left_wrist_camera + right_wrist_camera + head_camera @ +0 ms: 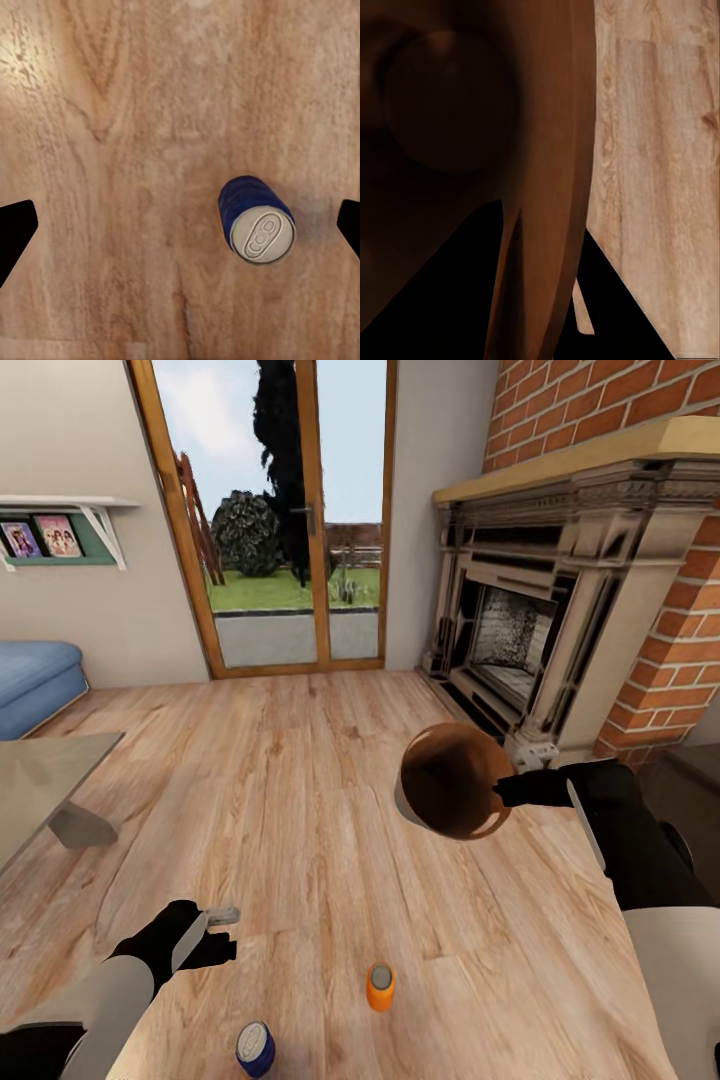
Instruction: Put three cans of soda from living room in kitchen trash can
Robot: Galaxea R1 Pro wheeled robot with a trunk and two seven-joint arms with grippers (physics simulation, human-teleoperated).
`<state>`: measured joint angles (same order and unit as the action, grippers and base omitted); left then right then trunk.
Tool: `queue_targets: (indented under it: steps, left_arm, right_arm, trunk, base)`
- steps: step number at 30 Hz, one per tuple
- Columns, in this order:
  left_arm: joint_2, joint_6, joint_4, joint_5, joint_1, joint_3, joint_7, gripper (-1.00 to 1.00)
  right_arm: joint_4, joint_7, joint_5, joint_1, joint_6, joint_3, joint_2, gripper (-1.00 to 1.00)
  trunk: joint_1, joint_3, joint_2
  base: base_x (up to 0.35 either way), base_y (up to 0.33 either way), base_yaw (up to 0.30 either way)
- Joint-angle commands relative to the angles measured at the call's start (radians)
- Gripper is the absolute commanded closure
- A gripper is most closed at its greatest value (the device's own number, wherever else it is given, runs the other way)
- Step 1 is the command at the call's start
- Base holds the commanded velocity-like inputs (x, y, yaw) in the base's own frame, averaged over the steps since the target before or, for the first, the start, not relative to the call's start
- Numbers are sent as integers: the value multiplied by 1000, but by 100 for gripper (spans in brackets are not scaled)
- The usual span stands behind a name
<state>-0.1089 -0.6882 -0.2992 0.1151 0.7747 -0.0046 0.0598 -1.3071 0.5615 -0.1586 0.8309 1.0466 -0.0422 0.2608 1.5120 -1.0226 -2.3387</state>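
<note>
Two soda cans stand upright on the wood floor near me: an orange can (380,987) and a dark blue can (256,1048). A third can is out of view. My left gripper (222,932) hovers open above the floor, just beyond the blue can. In the left wrist view the blue can (255,219) sits between the wide-spread fingertips (15,232), nearer one side. My right gripper (505,792) is shut on the rim of the trash can (450,780), held in the air and tilted so its copper inside (450,112) faces me.
A glass table (40,780) and a blue sofa (35,680) stand at the left. An ornate fireplace (530,640) in a brick wall takes up the right. A glass garden door (290,510) is straight ahead. Open plank floor lies between them.
</note>
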Motion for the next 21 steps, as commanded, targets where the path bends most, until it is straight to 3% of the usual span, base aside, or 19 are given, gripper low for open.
queue_targets:
  steps: [1, 21]
  left_arm:
    - [0, 0, 0, 0, 0, 0, 0, -100]
    - [0, 1, 0, 0, -8, 0, 0, -100]
  right_arm:
    - [-2, 4, 16, -2, 1, 1, 0, 100]
    - [-7, 6, 16, -16, 1, 1, 1, 100]
  trunk:
    - [4, -3, -7]
    - [80, -66, -147]
  base:
    - [0, 0, 0]
    - [0, 0, 0]
